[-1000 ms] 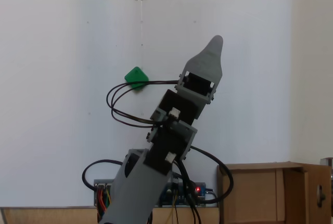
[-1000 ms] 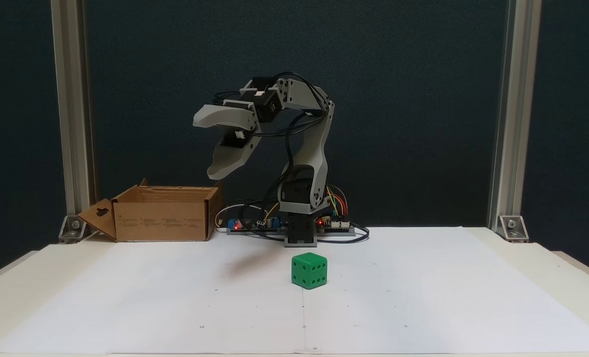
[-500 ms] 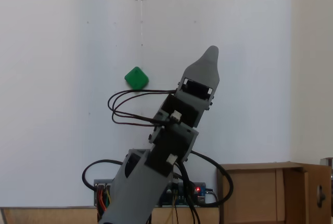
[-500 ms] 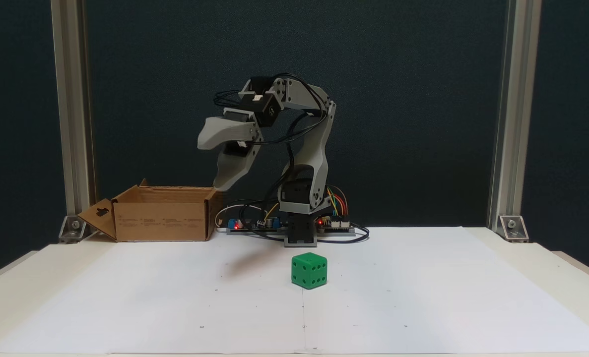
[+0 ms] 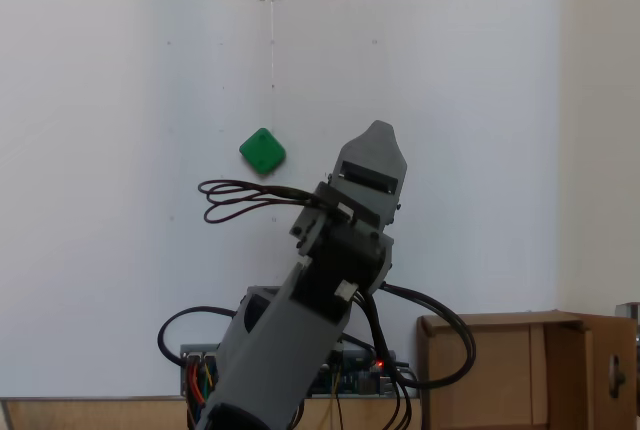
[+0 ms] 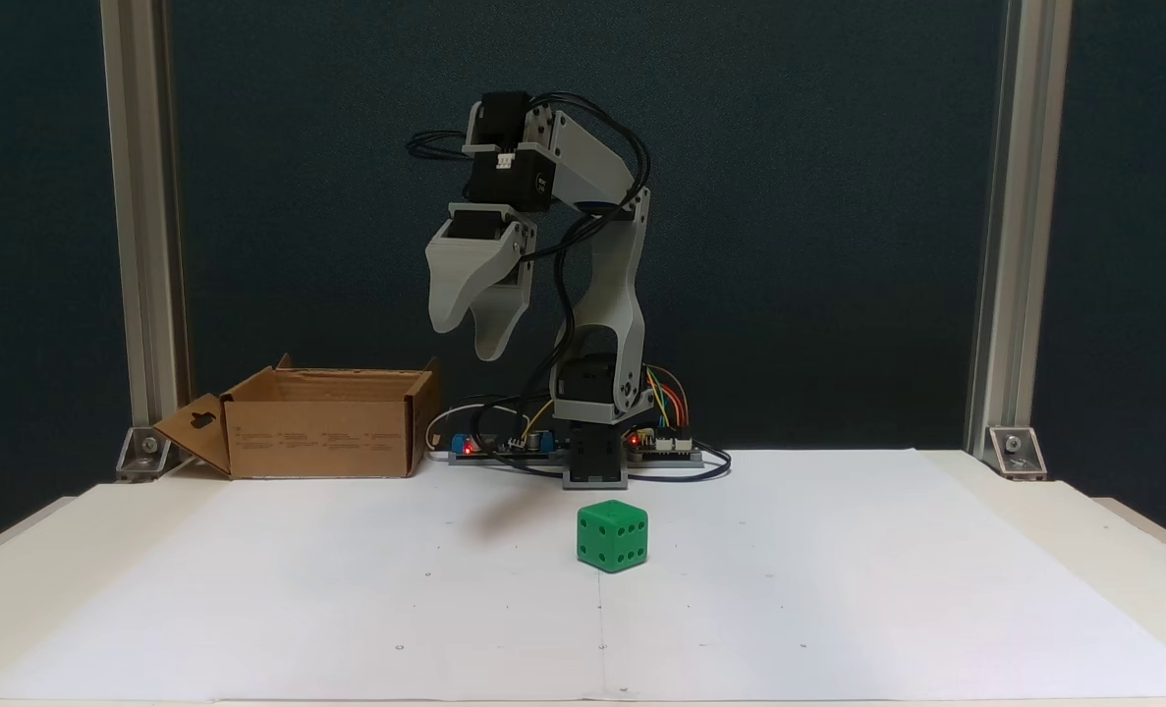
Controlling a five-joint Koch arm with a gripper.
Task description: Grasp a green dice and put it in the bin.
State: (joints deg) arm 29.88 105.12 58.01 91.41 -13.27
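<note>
The green dice (image 5: 262, 151) (image 6: 612, 535) rests on the white paper in front of the arm's base, with nothing touching it. The bin (image 6: 322, 437) (image 5: 500, 322), a brown cardboard box with its flaps up, stands at the back beside the base. My gripper (image 6: 467, 342) (image 5: 372, 145) hangs high in the air with its grey fingers pointing down. It is well above the dice, off to the left in a fixed view, between dice and bin. The jaws stand a little apart with nothing between them.
White paper (image 6: 838, 570) covers the table. Circuit boards and loose cables (image 6: 504, 447) lie around the arm's base. Aluminium posts (image 6: 140, 226) (image 6: 1010, 226) rise at the back corners. A cable loop (image 5: 240, 200) hangs off the arm near the dice.
The wrist has pitched down, so the gripper swung from reaching outward to pointing at the table and drew back toward the base. The jaws are open as wide as before. The dice has not moved.
</note>
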